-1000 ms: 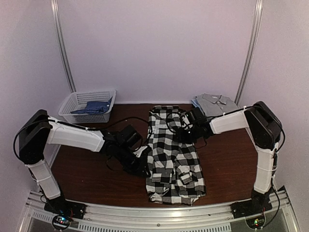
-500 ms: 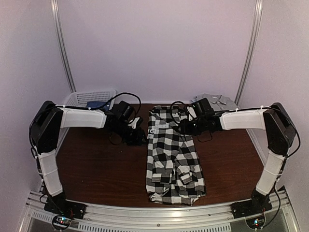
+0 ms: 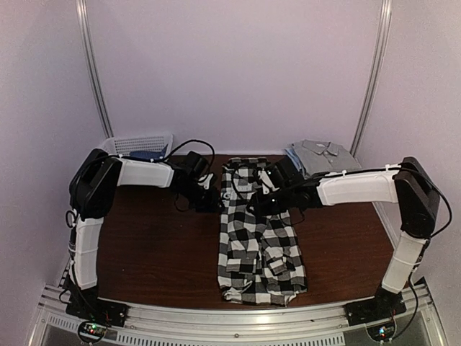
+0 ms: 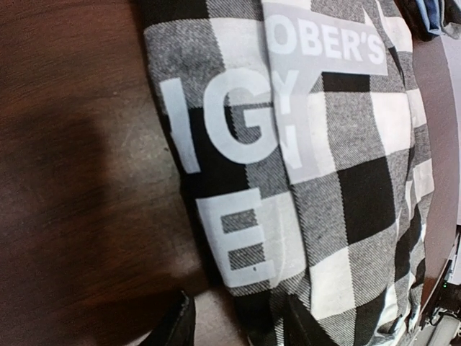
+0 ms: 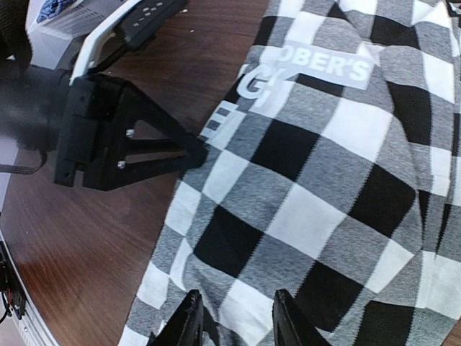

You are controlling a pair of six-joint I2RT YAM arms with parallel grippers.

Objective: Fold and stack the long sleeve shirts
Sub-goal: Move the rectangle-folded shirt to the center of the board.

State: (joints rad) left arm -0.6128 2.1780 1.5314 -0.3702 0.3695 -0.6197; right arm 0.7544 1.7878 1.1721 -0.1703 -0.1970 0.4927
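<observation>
Top external: the soft, floppy checked shirt (image 3: pixel 256 231) lies as a strip near the grey shirt (image 3: pixel 320 153), with left gripper (image 4: pixel 234 326) and right gripper (image 5: pixel 236 318) both spread at its lettered end; I'd pinch doubled edges.

One dark brown wooden tabletop (image 3: pixel 144 252) carries two shirts in plain sight: one large black-and-white checked cloth shirt (image 3: pixel 256 231) and one folded grey collared shirt (image 3: pixel 320 153). One white plastic lattice basket (image 3: pixel 122 146) holds one blue cloth piece (image 3: pixel 148 155), mostly hidden, so with the light blue one under the grey shirt at least four garments can be counted. There are two white-shelled robot arms, the left arm (image 3: pixel 140 173) and the right arm (image 3: pixel 356 186). Each ends in one black two-fingered end effector: the left end effector (image 3: pixel 214 200) and the right end effector (image 3: pixel 261 204). Two upright metal rails (image 3: pixel 92 72) stand against the back wall.
</observation>
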